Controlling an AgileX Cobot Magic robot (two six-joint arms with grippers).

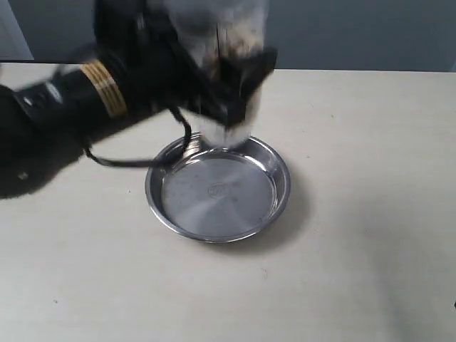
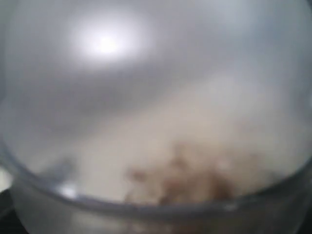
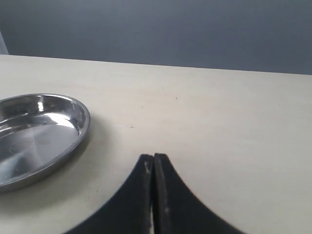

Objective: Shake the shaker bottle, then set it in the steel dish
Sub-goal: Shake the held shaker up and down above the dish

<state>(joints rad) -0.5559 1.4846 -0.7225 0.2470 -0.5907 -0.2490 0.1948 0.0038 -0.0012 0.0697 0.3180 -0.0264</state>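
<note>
The shaker bottle (image 1: 226,43) is in the air above the far rim of the steel dish (image 1: 217,189), blurred by motion, with brown bits showing inside. My left gripper (image 1: 235,71) is shut on it from the left side. In the left wrist view the clear bottle (image 2: 156,122) fills the whole picture, brown bits (image 2: 190,180) low in it; the fingers are hidden. My right gripper (image 3: 154,158) is shut with nothing in it, low over the table to the right of the steel dish (image 3: 39,136). It is out of the exterior view.
The black left arm (image 1: 64,107) with its gold band reaches in from the left, and a black cable (image 1: 128,160) hangs down near the dish's left rim. A pale table (image 1: 356,178) spreads around the dish, with a grey wall behind.
</note>
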